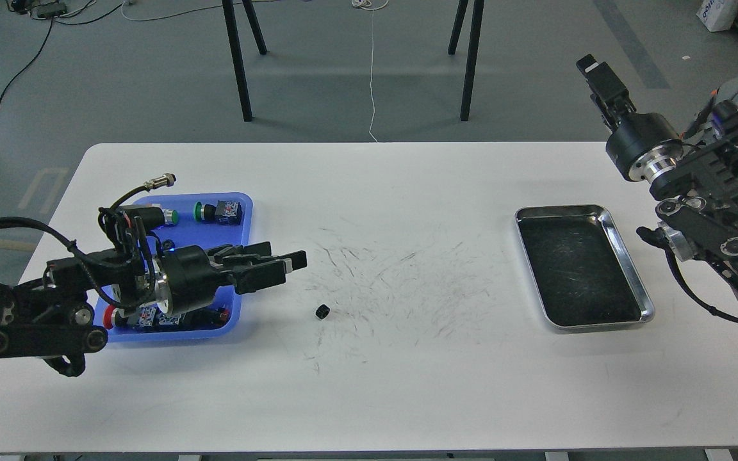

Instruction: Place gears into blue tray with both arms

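One gear (323, 311) is located on the white table (407, 358), just right of the blue tray (241, 211). The left gripper (292, 261) is positioned near it, empty; its jaw state cannot be told. The right gripper (590, 67), raised far right, likewise cannot be told.

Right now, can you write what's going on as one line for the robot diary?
left gripper: beside blue tray, empty | gear: on table | right gripper: raised, away | silver tray: empty

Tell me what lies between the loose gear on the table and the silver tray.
Head view: nothing stands between the gear and the silver tray, only white table marked with dark scuffs.
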Available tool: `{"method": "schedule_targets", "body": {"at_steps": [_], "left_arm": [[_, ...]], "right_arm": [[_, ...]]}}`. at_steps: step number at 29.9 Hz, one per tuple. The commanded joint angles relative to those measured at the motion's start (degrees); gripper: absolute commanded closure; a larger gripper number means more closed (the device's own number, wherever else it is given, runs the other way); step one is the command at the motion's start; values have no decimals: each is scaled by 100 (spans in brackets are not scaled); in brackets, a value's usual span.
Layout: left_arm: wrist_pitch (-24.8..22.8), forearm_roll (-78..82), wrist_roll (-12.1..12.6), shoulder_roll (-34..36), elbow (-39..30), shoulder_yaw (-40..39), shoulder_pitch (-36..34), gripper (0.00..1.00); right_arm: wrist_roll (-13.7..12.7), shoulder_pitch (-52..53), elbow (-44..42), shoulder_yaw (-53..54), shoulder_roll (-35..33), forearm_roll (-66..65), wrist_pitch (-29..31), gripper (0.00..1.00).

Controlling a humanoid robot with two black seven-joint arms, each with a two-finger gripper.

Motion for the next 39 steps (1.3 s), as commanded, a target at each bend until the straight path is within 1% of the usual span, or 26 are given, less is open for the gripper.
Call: {"method": "schedule_targets", "body": {"at_steps": [1,2,4,9,12,14,16,18,20,23,25,28,32,34,37,39], "left_arm": [[-304,8,0,17,80,334,-276,0],[-401,16,0,17,45,386,-363,0],[-647,42,0,70,36,369,-513,0],[-753,191,0,175,-122,395,-724,0],[-867,297,0,202,70,351,-804,0],[-1165,446,0,237,10,369,-900,0],[-1429,893,0,228,132,343,-988,0],[-1535,1298,0,219,247,299,-1076,0],[-1640,1632,0,184,194,281,-1120,0],[-1658,1870,0,9,300,255,-1138,0],[-1641,2054,0,-298,186,272,-1155,0],[-1641,2309,0,-615,387,141,-1111,0],[-1632,2380,0,-993,449,-35,-1155,0],[-1632,2424,0,-1125,396,-167,-1173,0],[-1641,2600,0,-1266,519,-194,-1155,0],[-1728,2609,0,-1292,590,-229,-1155,1]], "right_arm": [[-17,-1,-13,0,-35,0,12,12],[-35,-1,-22,0,-44,9,12,9],[-35,-9,-22,0,-53,9,12,8],[-35,-123,5,0,-53,9,12,8],[-35,-132,-4,0,-53,9,12,8],[-35,-159,5,-9,-53,9,4,8],[-26,-159,-13,-18,-53,9,12,8],[-26,-176,-13,-26,-53,9,12,8],[-26,-176,-22,-44,-35,0,12,8],[-26,-185,-39,-27,0,0,4,8],[-26,-211,-48,-27,18,0,3,8],[-17,-255,-48,-27,26,0,-5,8],[-17,-273,-48,-44,26,0,-75,8],[-17,-273,-48,-53,26,0,-84,8],[-17,-282,-48,-62,26,0,-93,8],[-17,-282,-48,-70,26,0,-93,8]]}}
